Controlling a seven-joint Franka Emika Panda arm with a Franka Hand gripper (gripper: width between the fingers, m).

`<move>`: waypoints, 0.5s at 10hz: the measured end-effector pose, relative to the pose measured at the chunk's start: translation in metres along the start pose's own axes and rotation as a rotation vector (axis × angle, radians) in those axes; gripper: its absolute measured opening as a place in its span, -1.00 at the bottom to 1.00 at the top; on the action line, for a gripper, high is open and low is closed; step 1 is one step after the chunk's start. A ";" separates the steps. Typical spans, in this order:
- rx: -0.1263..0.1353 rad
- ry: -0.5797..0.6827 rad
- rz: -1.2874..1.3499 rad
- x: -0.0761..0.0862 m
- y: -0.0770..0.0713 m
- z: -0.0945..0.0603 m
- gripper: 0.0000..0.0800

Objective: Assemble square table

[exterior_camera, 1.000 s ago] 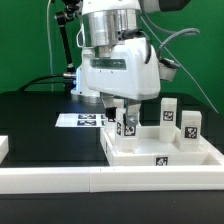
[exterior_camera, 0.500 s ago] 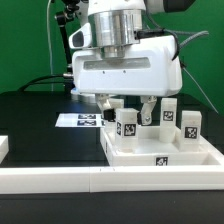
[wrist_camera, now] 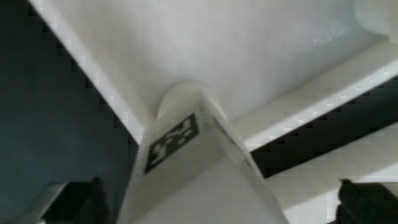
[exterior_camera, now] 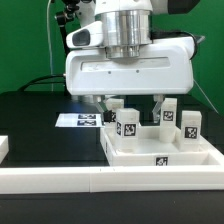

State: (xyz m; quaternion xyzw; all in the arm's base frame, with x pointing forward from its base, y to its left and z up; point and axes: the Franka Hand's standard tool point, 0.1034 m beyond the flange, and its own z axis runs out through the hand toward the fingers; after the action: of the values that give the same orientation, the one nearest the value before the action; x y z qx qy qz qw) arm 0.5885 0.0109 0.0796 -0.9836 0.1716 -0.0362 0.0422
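Four white legs (exterior_camera: 127,124) standing upright on the square tabletop (exterior_camera: 160,152) on the black desk (exterior_camera: 40,115), my hand (exterior_camera: 132,104) hovering fully spread, released, straddling one tagged leg.

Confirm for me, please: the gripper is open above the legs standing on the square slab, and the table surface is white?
Not quite: the table surface is black, as the exterior view shows. The gripper is indeed open above the legs standing on the square slab.
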 end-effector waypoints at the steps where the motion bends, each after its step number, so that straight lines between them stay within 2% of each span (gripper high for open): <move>1: 0.000 0.000 -0.080 0.000 0.000 0.000 0.62; 3: -0.002 0.000 -0.251 0.001 0.001 0.000 0.62; 5: -0.014 0.001 -0.410 0.001 0.003 -0.001 0.62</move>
State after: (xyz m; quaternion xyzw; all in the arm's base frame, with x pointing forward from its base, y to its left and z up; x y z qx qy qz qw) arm 0.5888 0.0079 0.0799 -0.9982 -0.0321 -0.0432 0.0269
